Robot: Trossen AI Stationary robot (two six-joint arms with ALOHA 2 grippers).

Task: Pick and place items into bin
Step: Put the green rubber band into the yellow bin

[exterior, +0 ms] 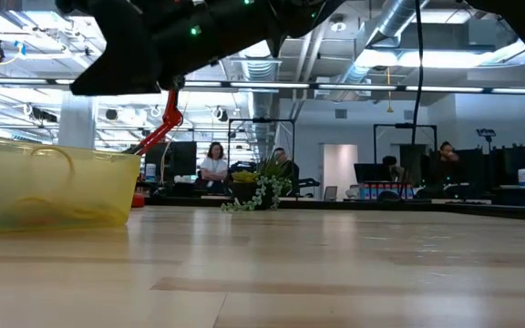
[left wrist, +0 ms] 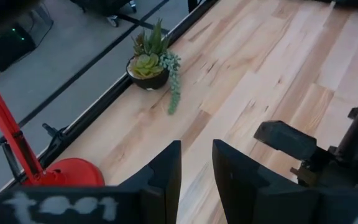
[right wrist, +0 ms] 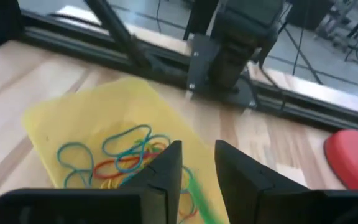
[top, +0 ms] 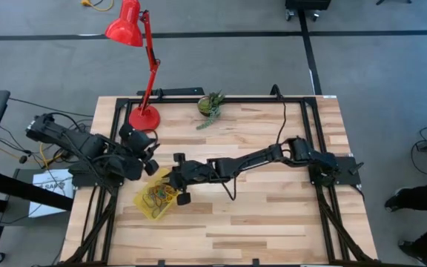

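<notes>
The yellow translucent bin (top: 156, 199) (exterior: 53, 187) (right wrist: 73, 118) rests flat on the table near its left side. Several loose rubber bands (right wrist: 123, 155) in blue, red, green and yellow lie inside it. My right gripper (top: 173, 181) (right wrist: 197, 168) reaches in from the right and hovers over the bin's right part, its fingers parting above a blurred green rubber band (right wrist: 196, 193). My left gripper (top: 153, 159) (left wrist: 196, 168) waits just left of and beyond the bin, fingers close together, holding nothing. My right gripper is opening and holds nothing, coming from above and slanting down toward the bin. The green rubber band falls below the fingertips over the bin's inside and is blurred.
The red lamp's base (top: 144, 117) (left wrist: 67, 171) (right wrist: 353, 155) stands at the table's far left, its arm rising over the far edge. A small potted plant (top: 211, 106) (left wrist: 148, 65) sits by the far edge. People sit in the room beyond the table.
</notes>
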